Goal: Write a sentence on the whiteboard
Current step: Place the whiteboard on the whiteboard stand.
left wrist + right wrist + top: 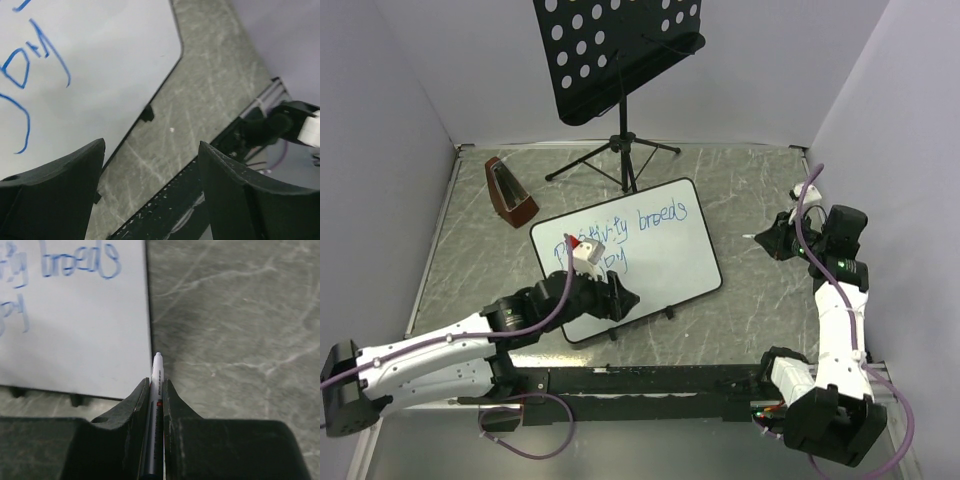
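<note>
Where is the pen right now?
In the right wrist view, the pen is pinched between the fingers of the right gripper, over the grey table just right of the whiteboard's edge.

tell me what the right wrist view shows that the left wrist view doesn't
Only the right wrist view: the marker clamped in the right gripper, and the word breeds. Only the left wrist view: the open, empty left gripper and the black base rail. Both: the whiteboard, part of the sentence, and the marbled table.
</note>
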`<state>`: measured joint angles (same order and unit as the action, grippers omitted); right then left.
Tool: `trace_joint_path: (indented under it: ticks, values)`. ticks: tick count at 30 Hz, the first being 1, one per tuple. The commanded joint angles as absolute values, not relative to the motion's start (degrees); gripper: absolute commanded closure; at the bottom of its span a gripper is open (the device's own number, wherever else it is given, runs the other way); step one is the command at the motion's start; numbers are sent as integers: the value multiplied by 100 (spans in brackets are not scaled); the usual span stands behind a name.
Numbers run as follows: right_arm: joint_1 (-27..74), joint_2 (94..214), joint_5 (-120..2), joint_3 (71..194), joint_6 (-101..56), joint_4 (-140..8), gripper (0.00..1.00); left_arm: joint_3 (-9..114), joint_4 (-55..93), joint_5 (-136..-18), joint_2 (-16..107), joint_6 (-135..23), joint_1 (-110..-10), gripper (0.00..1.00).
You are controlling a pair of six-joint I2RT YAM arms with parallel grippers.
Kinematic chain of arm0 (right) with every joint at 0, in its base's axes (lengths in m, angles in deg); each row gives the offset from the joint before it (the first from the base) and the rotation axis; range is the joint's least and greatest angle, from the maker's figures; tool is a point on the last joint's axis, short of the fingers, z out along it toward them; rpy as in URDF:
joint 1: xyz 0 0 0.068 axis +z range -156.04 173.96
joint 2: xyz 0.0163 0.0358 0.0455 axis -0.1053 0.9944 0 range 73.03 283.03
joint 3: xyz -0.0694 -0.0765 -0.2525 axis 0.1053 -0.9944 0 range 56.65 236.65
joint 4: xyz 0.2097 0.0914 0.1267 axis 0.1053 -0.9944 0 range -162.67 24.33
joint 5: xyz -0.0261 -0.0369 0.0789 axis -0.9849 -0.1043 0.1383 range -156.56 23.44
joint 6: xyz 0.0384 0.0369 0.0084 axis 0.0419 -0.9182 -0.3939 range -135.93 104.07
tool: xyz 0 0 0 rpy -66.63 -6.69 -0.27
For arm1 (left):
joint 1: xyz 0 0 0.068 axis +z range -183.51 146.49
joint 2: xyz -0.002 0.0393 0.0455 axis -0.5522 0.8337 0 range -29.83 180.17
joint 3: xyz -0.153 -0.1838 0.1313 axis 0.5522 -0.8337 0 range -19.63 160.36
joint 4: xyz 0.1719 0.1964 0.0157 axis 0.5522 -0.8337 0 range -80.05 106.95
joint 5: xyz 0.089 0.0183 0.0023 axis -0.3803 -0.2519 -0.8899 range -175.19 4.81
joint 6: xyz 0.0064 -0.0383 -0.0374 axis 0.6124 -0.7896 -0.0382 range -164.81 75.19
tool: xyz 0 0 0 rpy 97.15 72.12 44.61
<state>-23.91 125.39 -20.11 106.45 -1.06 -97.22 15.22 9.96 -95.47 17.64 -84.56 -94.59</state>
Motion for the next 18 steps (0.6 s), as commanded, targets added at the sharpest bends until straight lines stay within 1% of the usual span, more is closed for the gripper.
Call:
trace_joint_path:
  ticks: [1, 3, 6, 8, 11, 18]
  values:
    - [-2249, 12857, -3227, 10490, -257, -8607, 100, 1745, 844, -10943, 1939, -8840, -9758, 20]
    - [-2065, 13120, -3465, 10464, -205, -8257, 100, 1789, 465, -11469, 1694, -8980, -9776, 19]
    - [-1766, 13533, -3747, 10507, -169, -8009, 100, 1632, 219, -11848, 1053, -9130, -9768, 18]
    - [-1537, 13831, -3993, 10577, -134, -7842, 100, 1544, 78, -11973, 571, -9192, -9767, 17]
    - [-1159, 14165, -4186, 10648, -169, -7596, 100, 1543, -238, -12122, 174, -9218, -9767, 17]
    - [-631, 14861, -4519, 10876, -240, -7297, 100, 1894, -757, -12219, 260, -9104, -9767, 16]
